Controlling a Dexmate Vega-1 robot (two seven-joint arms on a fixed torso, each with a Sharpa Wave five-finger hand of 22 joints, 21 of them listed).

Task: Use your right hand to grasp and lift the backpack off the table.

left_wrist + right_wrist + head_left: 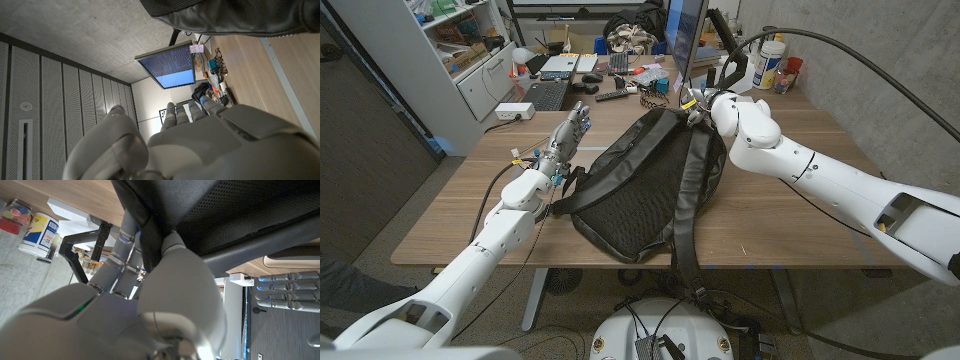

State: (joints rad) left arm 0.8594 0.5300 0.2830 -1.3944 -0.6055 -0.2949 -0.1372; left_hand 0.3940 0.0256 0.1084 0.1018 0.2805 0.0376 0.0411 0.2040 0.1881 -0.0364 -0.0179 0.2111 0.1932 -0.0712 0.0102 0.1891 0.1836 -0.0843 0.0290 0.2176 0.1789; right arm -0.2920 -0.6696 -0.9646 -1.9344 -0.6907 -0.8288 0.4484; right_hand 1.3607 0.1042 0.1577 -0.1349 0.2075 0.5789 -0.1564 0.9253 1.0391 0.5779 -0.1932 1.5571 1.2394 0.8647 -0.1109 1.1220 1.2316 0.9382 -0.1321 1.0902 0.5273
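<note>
At the backpack's point(645, 185) far end, your right hand point(698, 103) has its fingers point(125, 235) curled around the top strap; the pack lies on the table point(800, 225), its mesh back panel up and a strap trailing over the near edge. Your left hand point(570, 135) stands just beside the pack's left side, fingers straight and pressed together, holding nothing. Beyond the pack sit a monitor point(686, 40), a keyboard point(545, 96), a remote point(612, 95) and a white tub point(770, 62) with a blue label, its writing too small to read. Lines of monitor text are likewise unreadable.
</note>
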